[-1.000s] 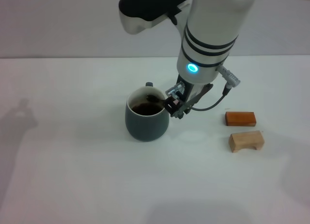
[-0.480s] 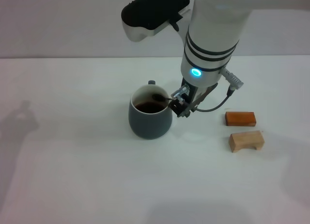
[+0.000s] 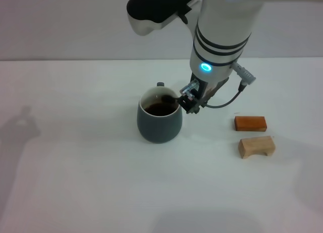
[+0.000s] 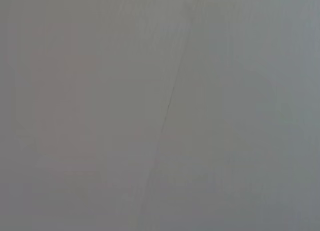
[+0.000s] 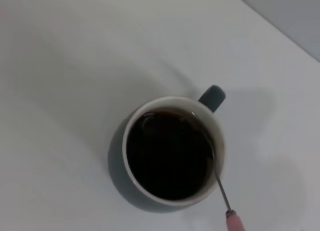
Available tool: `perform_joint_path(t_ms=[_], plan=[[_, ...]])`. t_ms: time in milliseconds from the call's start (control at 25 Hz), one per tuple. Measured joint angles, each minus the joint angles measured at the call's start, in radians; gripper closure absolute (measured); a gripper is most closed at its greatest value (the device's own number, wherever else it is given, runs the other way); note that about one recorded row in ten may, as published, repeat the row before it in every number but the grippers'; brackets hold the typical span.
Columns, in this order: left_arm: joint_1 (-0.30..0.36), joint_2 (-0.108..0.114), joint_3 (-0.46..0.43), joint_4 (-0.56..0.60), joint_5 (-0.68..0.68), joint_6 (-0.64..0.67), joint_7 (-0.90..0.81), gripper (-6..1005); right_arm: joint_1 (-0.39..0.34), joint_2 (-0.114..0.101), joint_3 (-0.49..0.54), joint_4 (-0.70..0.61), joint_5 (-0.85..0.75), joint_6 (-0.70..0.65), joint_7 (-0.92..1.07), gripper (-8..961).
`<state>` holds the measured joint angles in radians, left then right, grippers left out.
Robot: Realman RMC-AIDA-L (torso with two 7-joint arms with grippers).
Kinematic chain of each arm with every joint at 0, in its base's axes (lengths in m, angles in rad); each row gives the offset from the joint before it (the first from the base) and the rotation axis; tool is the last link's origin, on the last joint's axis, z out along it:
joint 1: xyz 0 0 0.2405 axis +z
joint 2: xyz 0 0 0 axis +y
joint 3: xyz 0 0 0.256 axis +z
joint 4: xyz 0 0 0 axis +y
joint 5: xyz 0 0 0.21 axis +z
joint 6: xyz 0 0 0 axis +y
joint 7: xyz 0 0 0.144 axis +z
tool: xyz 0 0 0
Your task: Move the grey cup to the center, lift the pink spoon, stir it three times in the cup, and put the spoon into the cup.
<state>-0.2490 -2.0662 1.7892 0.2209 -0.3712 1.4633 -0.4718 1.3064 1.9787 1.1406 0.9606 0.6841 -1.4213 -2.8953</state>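
Since a second ago the grey cup (image 3: 159, 121) has slid slightly right on the table (image 3: 75, 167). The right claw (image 3: 187, 100) appears clamped on the pink spoon (image 5: 226, 206), its bowl just above the liquid. No writing is legible.

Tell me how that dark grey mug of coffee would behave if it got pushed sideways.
The rounded blue-grey ceramic mug looks squat, so it would probably slide on the smooth white tabletop rather than tip. Its dark brown liquid sits fairly high, so a quick shove might slosh it. It likely feels heavy for its size.
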Motion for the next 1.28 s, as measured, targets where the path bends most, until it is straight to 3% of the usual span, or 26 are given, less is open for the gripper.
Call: perform_joint_path(t_ms=[360,560,760,880,1040,1080,1120,1200,1240,1280], plan=[[0.003,0.003,0.006,0.0,0.0,0.008,0.0,986,0.007,0.006,0.012,0.007,-0.021,-0.02,0.0,798],[0.001,0.003,0.008,0.0,0.0,0.013,0.0,986,0.007,0.008,0.013,0.028,-0.036,-0.018,0.001,653],[0.001,0.005,0.001,0.0,-0.005,0.011,0.002,986,-0.042,0.005,-0.005,0.14,-0.204,0.021,0.002,619],[0.0,0.004,-0.004,0.0,-0.009,0.008,0.006,985,-0.122,0.008,-0.032,0.26,-0.388,0.091,0.004,619],[0.007,0.005,-0.021,0.0,-0.01,0.012,0.005,985,-0.208,0.004,-0.041,0.353,-0.46,0.163,0.004,620],[0.013,0.006,-0.028,0.0,-0.011,0.015,0.008,985,-0.292,0.0,-0.046,0.42,-0.513,0.23,0.005,620],[0.013,0.006,-0.028,0.0,-0.011,0.015,0.008,985,-0.292,0.0,-0.046,0.42,-0.513,0.23,0.005,620],[0.018,0.007,-0.027,0.0,-0.007,0.02,0.008,985,-0.407,0.001,-0.044,0.488,-0.585,0.33,0.005,619],[0.022,0.007,-0.024,0.0,-0.006,0.024,0.008,985,-0.47,0.004,-0.04,0.519,-0.621,0.391,0.005,619],[0.027,0.007,-0.021,0.001,-0.004,0.028,0.008,985,-0.583,0.011,-0.034,0.56,-0.68,0.514,0.006,619]])
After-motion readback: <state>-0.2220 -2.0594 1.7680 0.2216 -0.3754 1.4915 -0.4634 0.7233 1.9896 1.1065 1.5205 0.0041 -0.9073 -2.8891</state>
